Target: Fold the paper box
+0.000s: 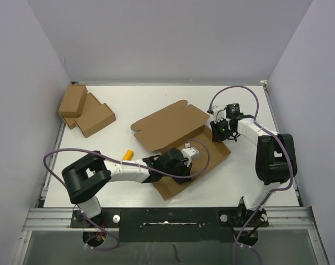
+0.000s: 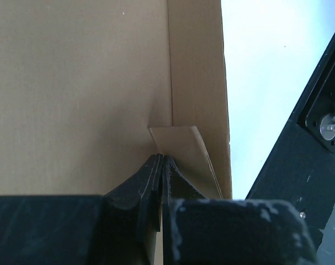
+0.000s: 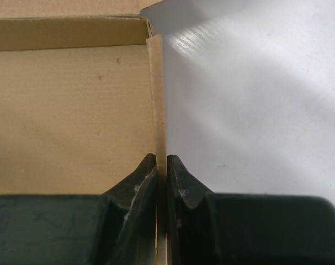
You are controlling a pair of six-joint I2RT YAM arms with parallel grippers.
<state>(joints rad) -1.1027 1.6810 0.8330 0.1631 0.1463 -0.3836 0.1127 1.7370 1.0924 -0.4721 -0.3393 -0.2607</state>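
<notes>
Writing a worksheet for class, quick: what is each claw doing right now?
Left claw: closed, pinching a cardboard edge of the paper box.
Right claw: closed, pinching a side wall of the paper box.

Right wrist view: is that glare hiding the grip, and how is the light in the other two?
Right wrist: bright glare on the table beside the paper box wall, but the right gripper pinching that wall reads clearly. Left wrist: table washed out pale, left gripper a dark silhouette. Top external: even light, soft shadows.
</notes>
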